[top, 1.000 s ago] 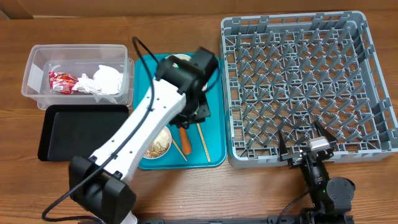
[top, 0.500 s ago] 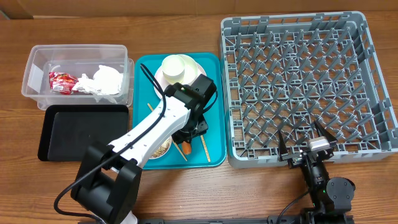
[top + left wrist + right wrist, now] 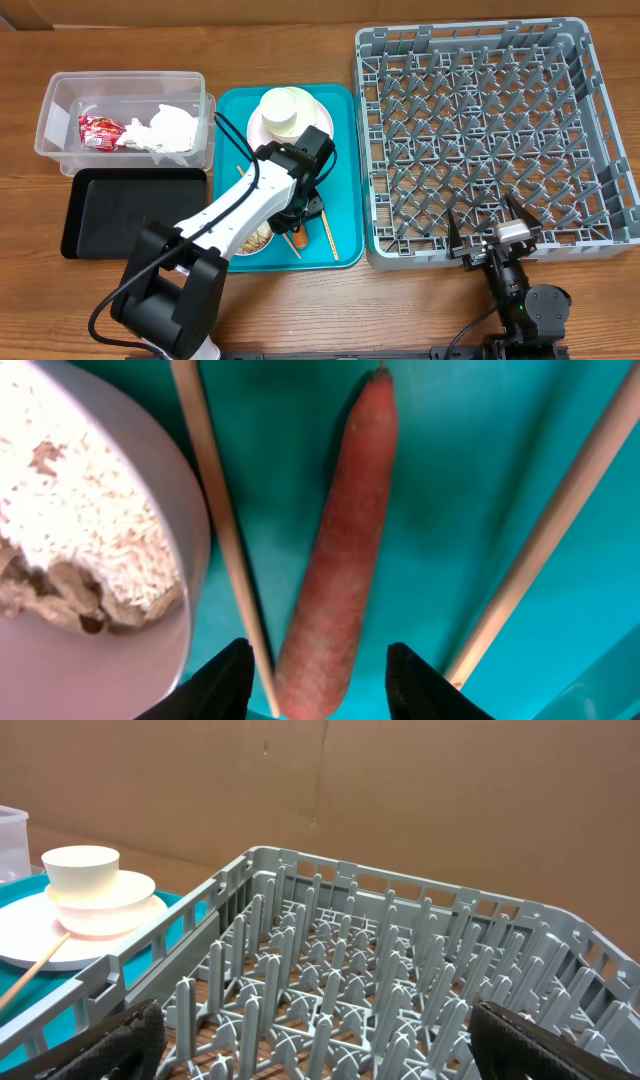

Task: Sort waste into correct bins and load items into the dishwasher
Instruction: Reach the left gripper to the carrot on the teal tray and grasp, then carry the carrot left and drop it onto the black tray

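Carrot (image 3: 343,530) between left fingers (image 3: 226,682) — seemingly untouched

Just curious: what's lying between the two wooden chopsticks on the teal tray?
A small orange carrot lies between the chopsticks; the left wrist view shows it plainly.

Carrot (image 3: 340,550) orange, tray (image 3: 450,460) teal — rack (image 3: 470,35) grey, wrapper (image 3: 98,132) red, bowl (image 3: 175,510) white.

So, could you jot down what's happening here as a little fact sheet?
Left gripper: open, fingers either side of the carrot, not closed on it
Carrot: on teal tray, between two chopsticks
Bowl: beside it, holding rice and scraps
Clear tub: red wrapper, white paper
Right gripper: open, at the dish rack's near edge
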